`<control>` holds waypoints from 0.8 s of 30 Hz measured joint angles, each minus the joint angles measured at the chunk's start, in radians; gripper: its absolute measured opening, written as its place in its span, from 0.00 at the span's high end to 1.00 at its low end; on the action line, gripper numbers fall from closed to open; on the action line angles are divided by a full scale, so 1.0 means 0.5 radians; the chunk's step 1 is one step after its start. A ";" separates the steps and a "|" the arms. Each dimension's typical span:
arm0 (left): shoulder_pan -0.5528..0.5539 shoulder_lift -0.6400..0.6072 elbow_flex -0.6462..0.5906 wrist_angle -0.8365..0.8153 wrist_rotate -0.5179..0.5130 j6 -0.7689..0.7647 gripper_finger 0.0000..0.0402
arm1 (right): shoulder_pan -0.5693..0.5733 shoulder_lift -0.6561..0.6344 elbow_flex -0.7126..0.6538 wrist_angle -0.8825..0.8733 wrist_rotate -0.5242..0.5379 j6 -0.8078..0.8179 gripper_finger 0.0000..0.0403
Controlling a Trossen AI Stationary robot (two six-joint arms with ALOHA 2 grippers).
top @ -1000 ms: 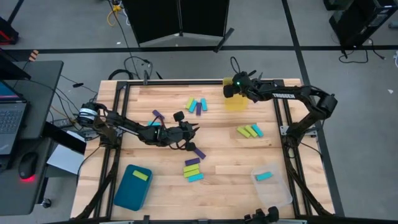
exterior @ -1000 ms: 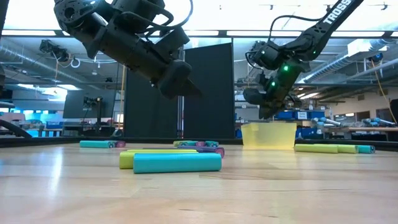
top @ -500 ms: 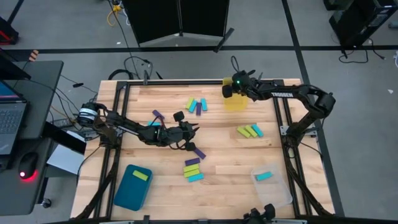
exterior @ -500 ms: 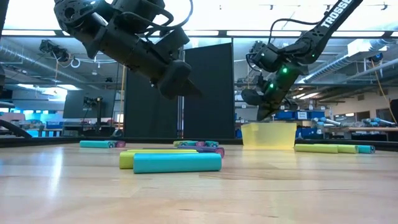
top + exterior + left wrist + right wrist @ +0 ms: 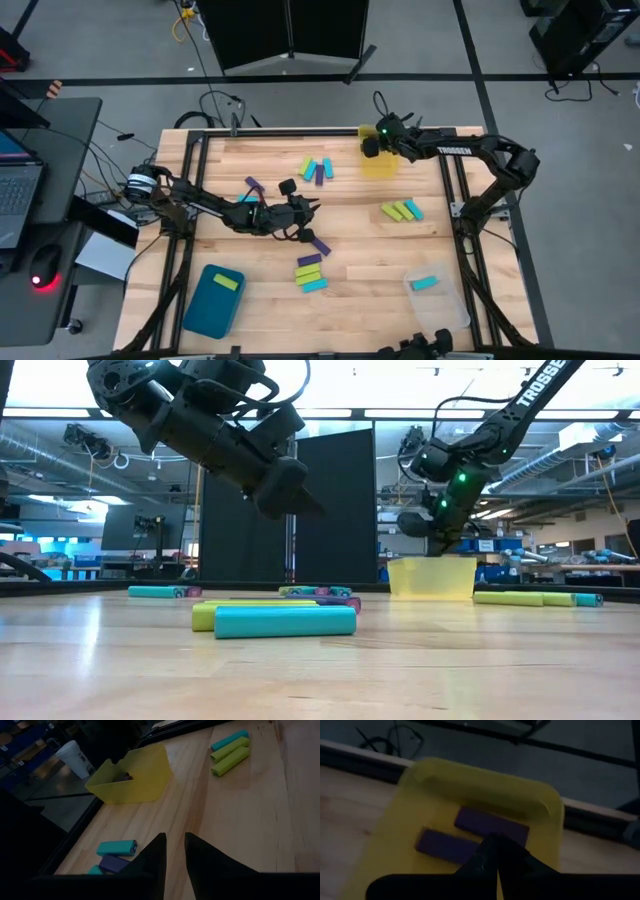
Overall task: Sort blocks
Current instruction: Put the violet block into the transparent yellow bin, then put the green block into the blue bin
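Right hand (image 5: 368, 147): I'm seeing it hanging above the yellow bin (image 5: 470, 820), fingers pressed together, pinching nothing.
Purple blocks (image 5: 470, 832): two are lying in that bin, directly below this hand.
Left hand (image 5: 312, 207): it's hovering mid-table, fingers slightly apart, nothing between them.
Loose blocks: a purple block (image 5: 320, 246) is lying on the table (image 5: 370, 250) just beside the left hand; lime and cyan blocks (image 5: 402, 210) are lying well apart from both hands.

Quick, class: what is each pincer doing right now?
Left pincer: open a little, empty.
Right pincer: shut, empty, above yellow bin.
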 joint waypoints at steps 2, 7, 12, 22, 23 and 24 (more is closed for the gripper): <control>0.002 0.000 0.000 0.000 -0.001 0.000 0.81 | 0.002 -0.002 0.019 0.011 0.003 -0.015 0.96; 0.002 0.000 0.000 -0.001 0.000 0.000 0.81 | 0.031 -0.002 0.045 -0.005 -0.012 -0.074 0.96; 0.002 0.000 0.000 -0.002 0.000 -0.003 0.81 | 0.106 -0.018 0.048 -0.101 -0.226 -0.208 0.97; 0.002 0.000 0.000 -0.001 0.127 -0.007 0.98 | 0.416 -0.415 0.026 -0.553 -0.155 -0.403 0.98; 0.005 0.000 0.000 0.000 0.162 -0.008 0.98 | 0.453 -0.475 0.002 -0.568 -0.157 -0.393 0.98; 0.006 0.000 0.000 0.002 0.194 -0.013 0.98 | 0.497 -0.538 -0.031 -0.575 -0.176 -0.373 0.98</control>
